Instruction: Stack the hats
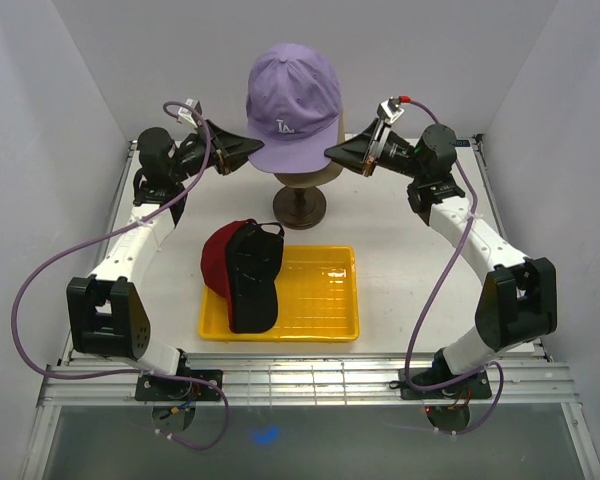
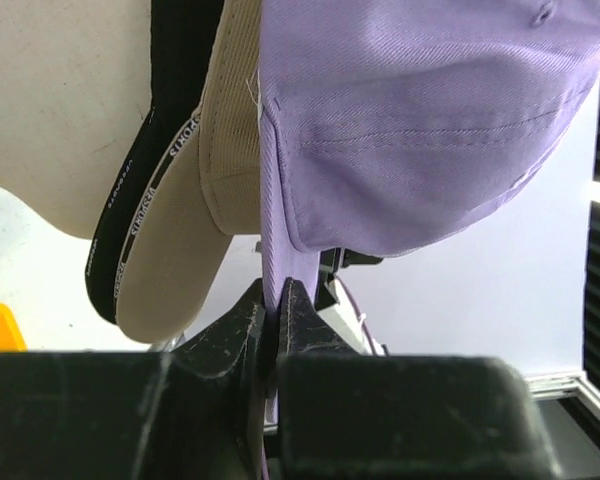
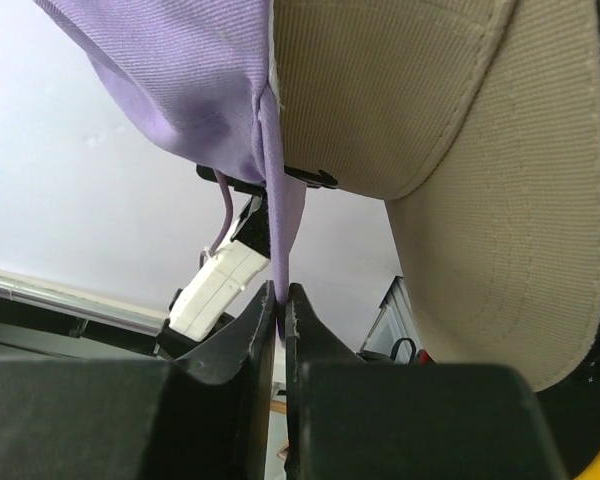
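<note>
Lavender cap point(image 1: 293, 105) with white logo over tan cap point(image 3: 440, 150), rim pinched in left claw point(image 1: 248, 150) and right claw point(image 1: 330, 153).

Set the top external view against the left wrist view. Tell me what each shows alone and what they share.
Only the top external view: the red cap and the black cap lying on the yellow tray. Only the left wrist view: the underside of the tan cap brim, and the lavender cap edge pinched between the left fingers. Both: the lavender cap itself.
</note>
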Motion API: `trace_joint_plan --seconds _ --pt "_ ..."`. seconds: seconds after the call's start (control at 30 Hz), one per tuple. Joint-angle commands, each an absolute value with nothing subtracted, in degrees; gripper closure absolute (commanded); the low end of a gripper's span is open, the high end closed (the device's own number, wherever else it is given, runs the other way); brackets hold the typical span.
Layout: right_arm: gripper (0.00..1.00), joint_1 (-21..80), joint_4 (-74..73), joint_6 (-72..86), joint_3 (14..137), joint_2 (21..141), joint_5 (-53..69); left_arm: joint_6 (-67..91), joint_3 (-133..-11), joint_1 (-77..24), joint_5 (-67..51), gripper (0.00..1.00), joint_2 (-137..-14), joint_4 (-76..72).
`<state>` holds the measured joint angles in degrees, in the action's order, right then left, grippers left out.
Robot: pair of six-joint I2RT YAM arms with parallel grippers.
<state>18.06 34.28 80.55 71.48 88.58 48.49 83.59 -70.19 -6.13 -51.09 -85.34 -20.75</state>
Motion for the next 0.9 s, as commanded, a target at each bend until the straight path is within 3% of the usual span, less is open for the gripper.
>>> trace_joint_plan --seconds 0.0,0.2,0.3,0.87 --pt "0.92 14.2 35.1 80.8 75.0 87.3 41.8 79.5 -71.4 -5.8 -59.0 0.77 -83.7 -16.3" --pt "0.92 14.2 34.5 83.8 80.9 88.7 42.4 78.4 -73.1 -5.7 -59.3 0.46 -82.7 -16.3" --pt "0.92 14.2 32.8 83.8 83.4 89.2 42.5 78.0 -72.9 -5.5 -58.5 0.39 -81.9 -16.3" --pt "0.92 11.5 30.0 83.6 77.1 87.6 42.0 78.6 -71.9 -4.9 -57.7 0.39 -81.8 -16.3"
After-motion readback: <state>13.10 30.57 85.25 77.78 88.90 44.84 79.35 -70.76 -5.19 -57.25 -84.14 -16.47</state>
